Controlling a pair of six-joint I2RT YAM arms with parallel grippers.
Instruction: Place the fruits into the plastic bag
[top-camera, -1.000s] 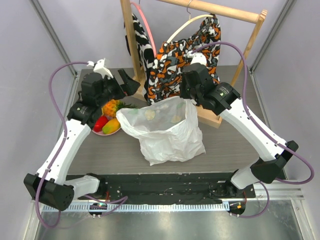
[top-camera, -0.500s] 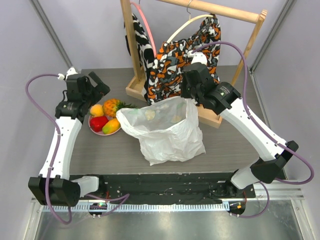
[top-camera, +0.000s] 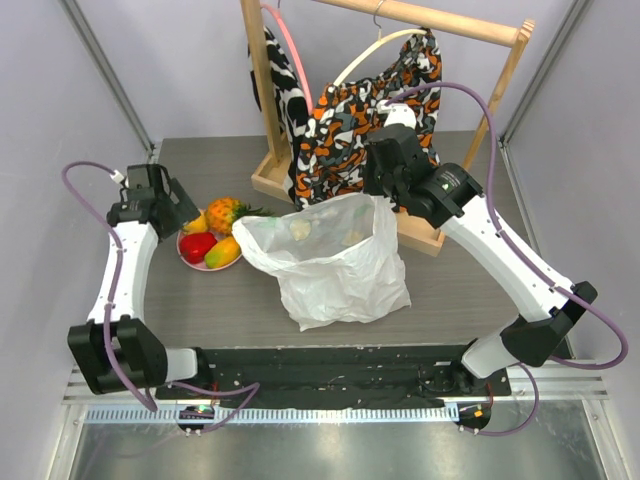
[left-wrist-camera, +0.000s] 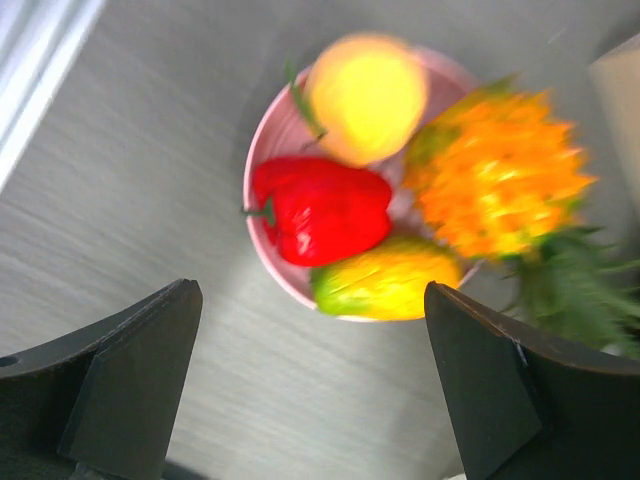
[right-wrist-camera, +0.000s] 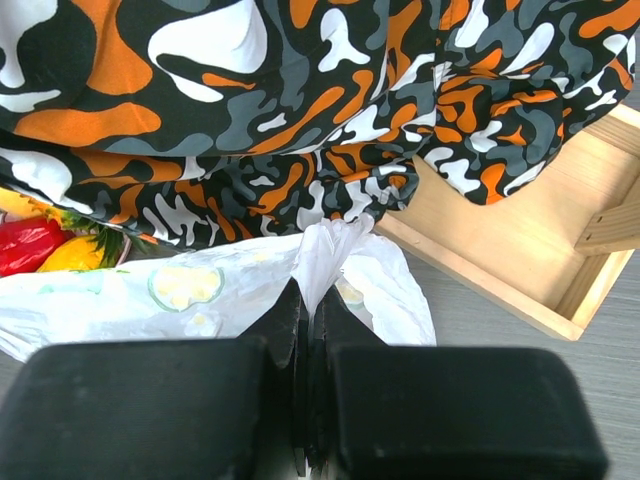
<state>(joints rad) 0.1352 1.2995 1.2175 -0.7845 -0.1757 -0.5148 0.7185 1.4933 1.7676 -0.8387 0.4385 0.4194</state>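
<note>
The fruits lie on a round pink plate (top-camera: 192, 260) at the table's left: orange pineapple (top-camera: 224, 213), shiny red fruit (top-camera: 197, 246), yellow-green mango (top-camera: 223, 251) and a yellow-orange round one (top-camera: 195, 222). In the left wrist view they show as pineapple (left-wrist-camera: 497, 190), red fruit (left-wrist-camera: 322, 210), mango (left-wrist-camera: 385, 284) and round one (left-wrist-camera: 366, 95). My left gripper (top-camera: 180, 208) is open and empty, just left of and above the plate. The white plastic bag (top-camera: 335, 262) stands open mid-table. My right gripper (top-camera: 381, 193) is shut on the bag's rim (right-wrist-camera: 322, 255) and holds it up.
A wooden clothes rack (top-camera: 268, 90) with an orange-black-white patterned cloth (top-camera: 350, 115) stands behind the bag; its wooden base (right-wrist-camera: 520, 235) lies right of the bag. The table's left edge (left-wrist-camera: 40, 70) is close to the left arm.
My left arm has swung left and down, toward the plate's left edge. The right gripper and the bag have not moved.
</note>
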